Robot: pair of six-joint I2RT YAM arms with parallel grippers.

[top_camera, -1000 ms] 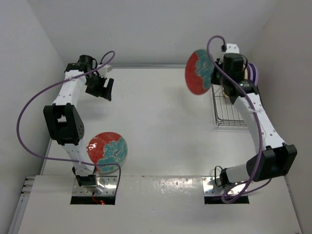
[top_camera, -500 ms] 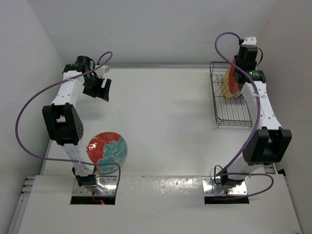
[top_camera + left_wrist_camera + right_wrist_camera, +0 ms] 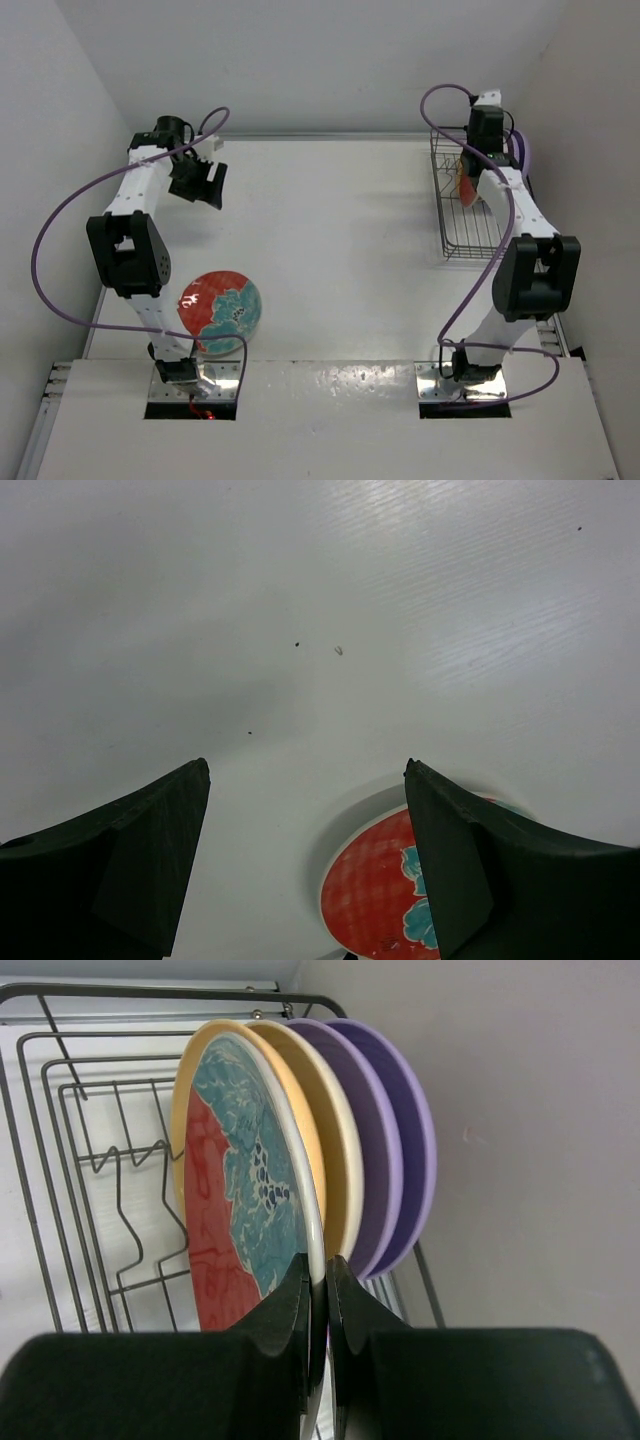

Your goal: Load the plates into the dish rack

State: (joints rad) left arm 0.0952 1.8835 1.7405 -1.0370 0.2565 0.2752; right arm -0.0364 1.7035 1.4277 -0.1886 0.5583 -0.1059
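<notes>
**Red plate going into the rack, pinched by its rim**

The plate (image 3: 240, 1190) stands on edge inside the rack (image 3: 150, 993), its red and teal face turned toward the free prongs. Just behind it is a yellow plate (image 3: 335, 1160), then two lilac plates (image 3: 400, 1140) at the far end. I cannot tell from the wrist view whether a further pale plate is tucked in with the yellow one.

The right gripper (image 3: 318, 1270) has its jaws pressed onto the plate's near rim, one finger on each face.

I judge the plate to be stiff, smooth-glazed and slippery, so a thin rim pinch can let it pivot or slide. It looks breakable enough that I would not knock it against its neighbours or the wire. The rim is the only sensible place to hold it, and it should be resting between prongs before I let go.

A second red plate (image 3: 222, 310) lies flat on the table (image 3: 330, 220), close to the left arm's base. The left gripper (image 3: 205, 185) hangs well away from it toward the far left, jaws spread wide and holding nothing. I expect that plate needs a finger worked under its raised edge before it can be tipped upright.
</notes>
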